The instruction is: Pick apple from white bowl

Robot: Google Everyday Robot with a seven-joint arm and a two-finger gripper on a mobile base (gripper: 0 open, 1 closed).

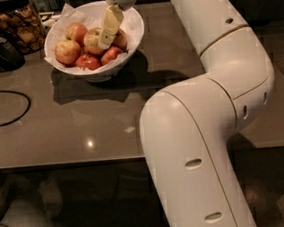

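the gripper (107,34) is cut off by the top edge and is seen low inside the white bowl (133,36); clenched or released, it cannot be told. the apple (92,40) is partly hidden just under the gripper's tip, and contact cannot be judged. six apples are counted, perhaps more hidden behind the gripper. one glass jar (15,24), well left of the gripper, is clipped at the top. one cable (28,102) is cut off at the left edge.
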